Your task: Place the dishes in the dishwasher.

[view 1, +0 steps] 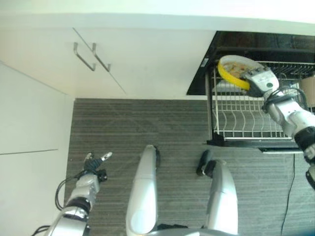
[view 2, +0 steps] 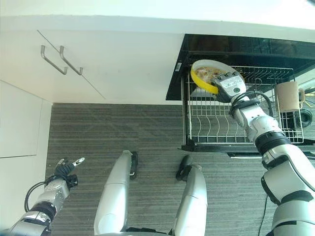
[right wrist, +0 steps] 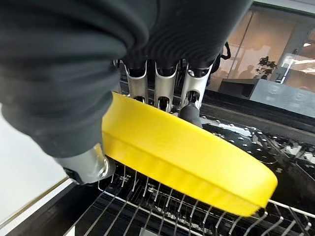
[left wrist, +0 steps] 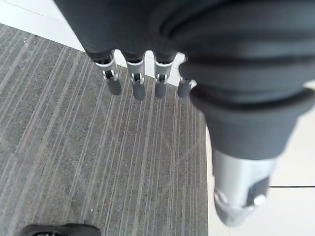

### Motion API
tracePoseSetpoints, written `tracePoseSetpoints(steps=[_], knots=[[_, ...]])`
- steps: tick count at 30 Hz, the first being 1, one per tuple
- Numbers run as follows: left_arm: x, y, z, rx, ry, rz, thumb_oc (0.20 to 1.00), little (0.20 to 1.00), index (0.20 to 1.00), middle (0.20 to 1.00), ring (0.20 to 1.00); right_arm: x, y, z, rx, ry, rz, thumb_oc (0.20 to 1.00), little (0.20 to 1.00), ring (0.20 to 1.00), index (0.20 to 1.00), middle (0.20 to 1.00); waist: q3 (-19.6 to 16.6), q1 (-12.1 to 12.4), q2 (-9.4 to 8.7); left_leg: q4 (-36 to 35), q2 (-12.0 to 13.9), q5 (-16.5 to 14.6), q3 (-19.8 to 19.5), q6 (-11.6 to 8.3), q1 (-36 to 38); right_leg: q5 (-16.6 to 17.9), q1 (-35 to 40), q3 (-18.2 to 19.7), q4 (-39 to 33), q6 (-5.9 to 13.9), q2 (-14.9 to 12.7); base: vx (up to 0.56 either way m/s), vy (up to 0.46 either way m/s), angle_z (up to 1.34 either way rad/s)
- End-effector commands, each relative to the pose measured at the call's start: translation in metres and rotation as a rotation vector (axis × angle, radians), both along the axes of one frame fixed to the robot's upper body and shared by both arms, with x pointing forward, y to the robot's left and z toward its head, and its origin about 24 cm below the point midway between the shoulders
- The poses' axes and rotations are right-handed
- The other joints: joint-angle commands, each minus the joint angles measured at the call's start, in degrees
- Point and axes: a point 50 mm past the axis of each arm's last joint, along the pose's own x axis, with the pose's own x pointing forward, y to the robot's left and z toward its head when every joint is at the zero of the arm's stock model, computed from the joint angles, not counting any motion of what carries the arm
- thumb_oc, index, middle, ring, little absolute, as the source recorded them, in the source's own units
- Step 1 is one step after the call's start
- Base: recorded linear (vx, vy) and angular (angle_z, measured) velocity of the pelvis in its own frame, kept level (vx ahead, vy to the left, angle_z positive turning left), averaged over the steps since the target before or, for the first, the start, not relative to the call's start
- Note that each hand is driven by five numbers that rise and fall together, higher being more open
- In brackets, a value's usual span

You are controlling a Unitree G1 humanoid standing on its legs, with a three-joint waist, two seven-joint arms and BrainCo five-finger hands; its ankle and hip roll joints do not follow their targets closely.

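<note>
A yellow dish (view 2: 202,78) with a pale inside is held tilted above the back left corner of the pulled-out wire rack (view 2: 211,123) of the dishwasher. My right hand (view 2: 229,84) is shut on it, fingers (right wrist: 165,88) hooked over its rim (right wrist: 187,162) and the thumb pressed beneath. The rack's tines (view 1: 241,118) below the dish stand bare. My left hand (view 1: 93,169) hangs low at the lower left over the grey floor, its fingers (left wrist: 138,86) straight and holding nothing.
A beige mug (view 2: 288,96) stands in the rack's right side. The dishwasher's dark opening (view 1: 256,42) lies behind the rack. White cabinet fronts with two metal handles (view 1: 91,56) run along the left.
</note>
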Motion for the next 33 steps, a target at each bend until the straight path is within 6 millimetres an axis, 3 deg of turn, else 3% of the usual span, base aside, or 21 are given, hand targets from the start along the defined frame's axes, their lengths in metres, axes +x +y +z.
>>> tracePoseSetpoints(steps=[1, 7, 15, 24, 28, 29, 30, 33], knots=[[-0.015, 0.006, -0.009, 0.006, 0.033, 0.055, 1.000, 1.000, 1.000, 1.000, 1.000, -0.011, -0.015, -0.030, 0.056, 0.082, -0.056, 0.200, 0.200, 0.200, 0.200, 0.200, -0.7, 0.7, 1.34, -8.3, -0.3, 2.5, -4.9, -1.92, 1.8, -6.6, 1.4, 0.7, 4.3, 0.64, 0.5, 0.01, 0.053, -0.04], [-0.015, 0.009, -0.008, 0.013, 0.040, 0.062, 1.000, 1.000, 1.000, 1.000, 1.000, -0.022, -0.032, -0.046, 0.081, 0.104, -0.091, 0.200, 0.200, 0.200, 0.200, 0.200, -0.7, 0.1, 0.44, -7.8, 0.2, 2.2, -4.8, -1.69, 2.2, -6.5, 1.9, 0.4, 4.4, 0.59, 0.6, 0.03, 0.007, -0.03], [-0.010, 0.010, -0.005, 0.027, 0.039, 0.064, 1.000, 1.000, 1.000, 1.000, 1.000, -0.018, -0.026, -0.045, 0.076, 0.130, -0.078, 0.200, 0.200, 0.200, 0.200, 0.200, -0.4, 0.2, 0.49, -7.2, -0.1, 2.1, -4.9, -1.69, 1.0, -6.5, 0.8, 0.7, 4.6, 0.38, 1.1, 0.00, -0.006, 0.00], [0.004, 0.003, 0.000, 0.030, 0.039, 0.009, 1.000, 1.000, 1.000, 1.000, 1.000, -0.007, -0.015, -0.060, 0.075, 0.386, -0.131, 0.200, 0.200, 0.200, 0.200, 0.200, -0.1, 0.9, 1.67, -5.8, -1.4, 2.0, -5.3, -1.29, -1.7, -6.8, -2.1, 1.7, 6.3, -0.19, 1.2, 0.00, -0.004, 0.02], [0.009, 0.004, 0.005, 0.043, 0.043, -0.010, 1.000, 1.000, 1.000, 1.000, 1.000, -0.003, -0.018, -0.066, 0.183, 0.507, -0.220, 0.200, 0.200, 0.200, 0.200, 0.200, 0.1, 1.5, 1.78, -6.0, -1.9, 2.2, -5.6, -1.22, -2.2, -7.2, -2.6, 1.6, 6.9, -0.51, 1.3, 0.00, -0.048, 0.05], [0.012, 0.004, 0.007, 0.047, 0.042, -0.017, 1.000, 1.000, 1.000, 1.000, 1.000, 0.000, -0.018, -0.066, 0.265, 0.556, -0.257, 0.780, 0.780, 0.780, 0.780, 0.780, 0.2, 1.7, 1.87, -5.9, -2.1, 2.3, -5.7, -1.22, -2.5, -7.1, -2.9, 1.6, 7.2, -0.68, 1.3, 0.00, -0.027, 0.08], [0.012, 0.003, 0.007, 0.047, 0.042, -0.018, 1.000, 1.000, 1.000, 1.000, 1.000, 0.000, -0.018, -0.066, 0.269, 0.564, -0.263, 1.000, 1.000, 1.000, 1.000, 1.000, 0.3, 1.7, 1.90, -5.9, -2.1, 2.4, -5.7, -1.21, -2.5, -7.2, -3.0, 1.6, 7.2, -0.72, 1.4, 0.00, -0.017, 0.13], [0.015, 0.002, 0.009, 0.048, 0.043, -0.030, 1.000, 1.000, 1.000, 1.000, 1.000, -0.002, -0.020, -0.074, 0.314, 0.600, -0.293, 1.000, 1.000, 1.000, 1.000, 1.000, 0.6, 1.9, 2.11, -5.9, -2.5, 2.5, -5.7, -0.97, -2.5, -7.2, -3.2, 1.4, 7.6, -0.83, 1.3, 0.01, 0.001, 0.07]])
